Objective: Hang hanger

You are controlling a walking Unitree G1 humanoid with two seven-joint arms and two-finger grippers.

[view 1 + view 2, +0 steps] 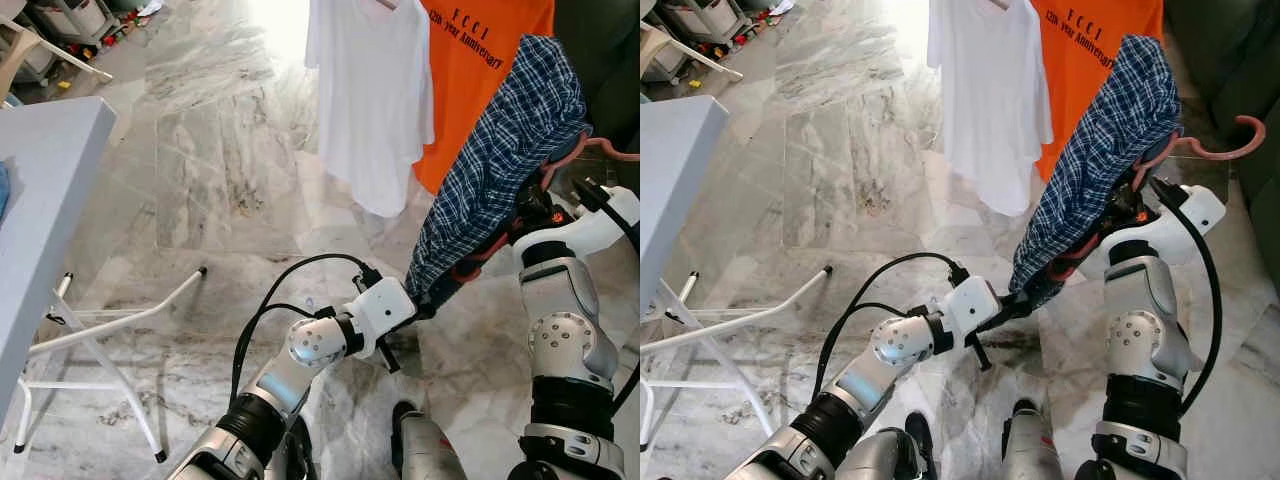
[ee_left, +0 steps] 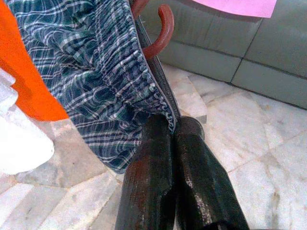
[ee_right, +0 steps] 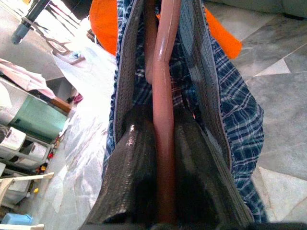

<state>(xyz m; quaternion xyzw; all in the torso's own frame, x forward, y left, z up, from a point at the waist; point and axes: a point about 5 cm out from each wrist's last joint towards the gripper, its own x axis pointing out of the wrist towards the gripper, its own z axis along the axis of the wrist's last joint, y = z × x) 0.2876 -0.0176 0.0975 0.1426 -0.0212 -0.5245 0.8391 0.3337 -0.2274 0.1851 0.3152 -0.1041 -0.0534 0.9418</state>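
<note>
2 grippers share 1 load: a reddish-brown plastic hanger (image 1: pixel 1200 147) with a blue-and-white checked cotton garment (image 1: pixel 1095 150) draped over it, held up at the right of the head views. The right gripper (image 3: pixel 163 139) is clamped on the hanger's bar, its 2 black fingers pressed either side of the pinkish rod. The left gripper (image 2: pixel 175 139), reaching across from the lower centre, is pinched narrow on the garment's gathered hem at the lower end of the load.

The hanger's long axis runs on a slant, from low near the centre of the frame up toward the upper right, and its hook curls out past the garment's top edge at the far right. The hung clothes, a white cotton T-shirt (image 1: pixel 988 100) and an orange printed T-shirt (image 1: pixel 1095 60), sit at the top centre, up and to the left of the hook, so whatever rail carries them lies above the frame edge. The right arm, nearer the hook, looks the one to lift it there.

The right wrist view shows the grip on the bar, which the garment hides in the head views. The left wrist view shows the curled lower end of the hanger's arm against a grey-green sofa (image 2: pixel 240 52). A white folding table (image 1: pixel 50 200) stands at the left over the marble floor (image 1: pixel 220 180).
</note>
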